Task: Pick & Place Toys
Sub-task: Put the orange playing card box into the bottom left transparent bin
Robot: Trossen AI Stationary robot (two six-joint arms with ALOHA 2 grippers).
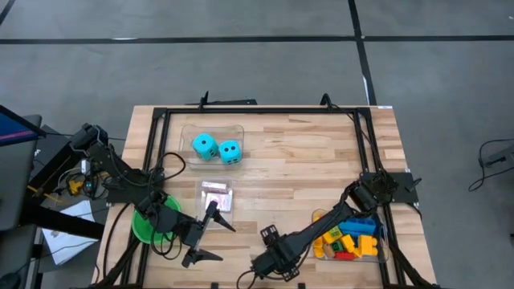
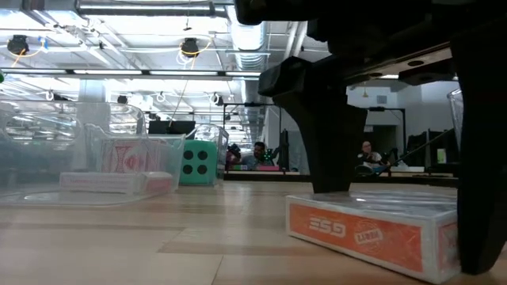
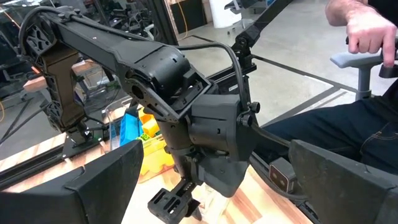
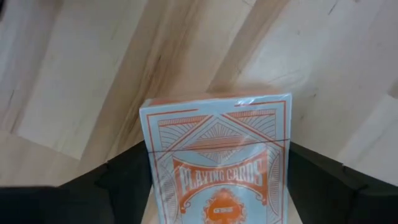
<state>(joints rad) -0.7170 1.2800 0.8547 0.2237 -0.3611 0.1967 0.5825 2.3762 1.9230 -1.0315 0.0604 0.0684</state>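
The right gripper (image 2: 396,198), low at the bottom centre of the overhead frame, straddles a boxed deck of playing cards (image 4: 217,162) lying flat on the wooden table (image 1: 305,152); its dark fingers (image 2: 329,134) stand on either side of the box, and whether they press it cannot be told. The box face reads "PLAYING CARDS" (smaller lettering on its orange side is illegible), and its lower end is cut off by the frame. The left gripper (image 1: 210,234), jaws spread and empty, hovers at lower left beside a green cup (image 1: 148,226). Upper left, two cyan dice (image 1: 217,148) sit in a clear bin (image 1: 186,132); another deck (image 1: 215,195) lies below. Coloured bricks (image 1: 349,239) fill the lower-right bin, partly hidden by the arm.
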